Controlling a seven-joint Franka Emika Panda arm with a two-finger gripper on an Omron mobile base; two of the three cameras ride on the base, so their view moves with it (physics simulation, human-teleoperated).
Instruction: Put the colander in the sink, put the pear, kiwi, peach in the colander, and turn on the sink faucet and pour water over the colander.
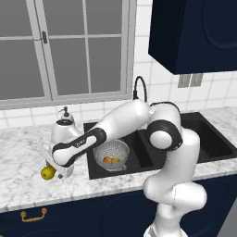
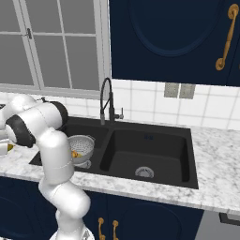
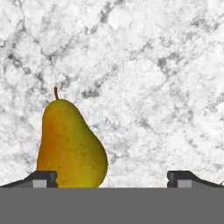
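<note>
The yellow-green pear (image 3: 70,144) lies on the marble counter, with its stem pointing away in the hand view. My gripper (image 3: 113,179) hangs open just above it; the pear lies by the left fingertip (image 3: 43,178), apart from the right one. In the left base view the gripper (image 1: 55,174) is low over the counter left of the sink, with the pear (image 1: 46,173) beside it. The colander (image 1: 111,153) stands in the left basin of the black sink (image 1: 203,139) and holds the orange peach (image 1: 107,159) and the golden kiwi (image 1: 116,160). The black faucet (image 1: 140,88) arches behind the basins, with no water running.
A white soap pump (image 1: 65,113) stands on the counter behind my hand. My forearm spans the counter and the sink's left edge. The right basin (image 2: 145,150) has a silver drain (image 2: 144,172). Dark wall cabinets hang above.
</note>
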